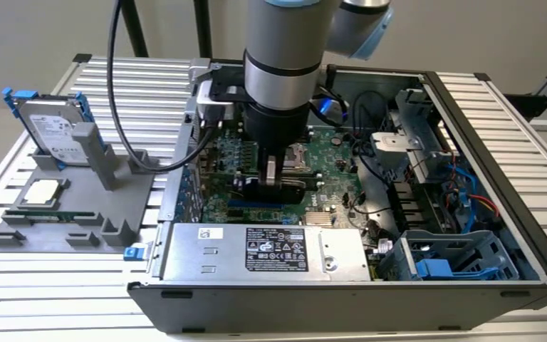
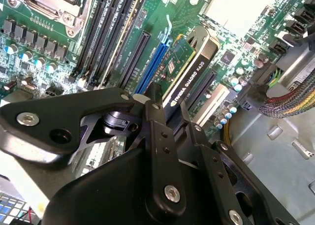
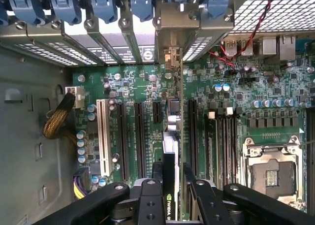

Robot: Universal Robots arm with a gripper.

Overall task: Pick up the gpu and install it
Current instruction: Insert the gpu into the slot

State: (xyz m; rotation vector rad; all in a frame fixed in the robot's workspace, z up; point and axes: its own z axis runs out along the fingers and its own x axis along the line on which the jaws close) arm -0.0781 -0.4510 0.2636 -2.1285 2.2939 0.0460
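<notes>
- The pincer is reaching down inside the open computer case, and its fingers are closing on the top edge of the gpu.
- The gpu is standing on edge over the motherboard, its lower edge at the blue expansion slot; in the first wrist view its metal bracket is lining up with the rear slot openings.
- Judging from this, the pick-up is done and the card is being held at or in its slot; whether it is sitting fully home I cannot tell.
- The pincer is not yet letting go, so the seating and release appear to be what is left.
- On the desk, towards the exterior view's left, a grey fixture is holding a hard drive and a processor.
</notes>
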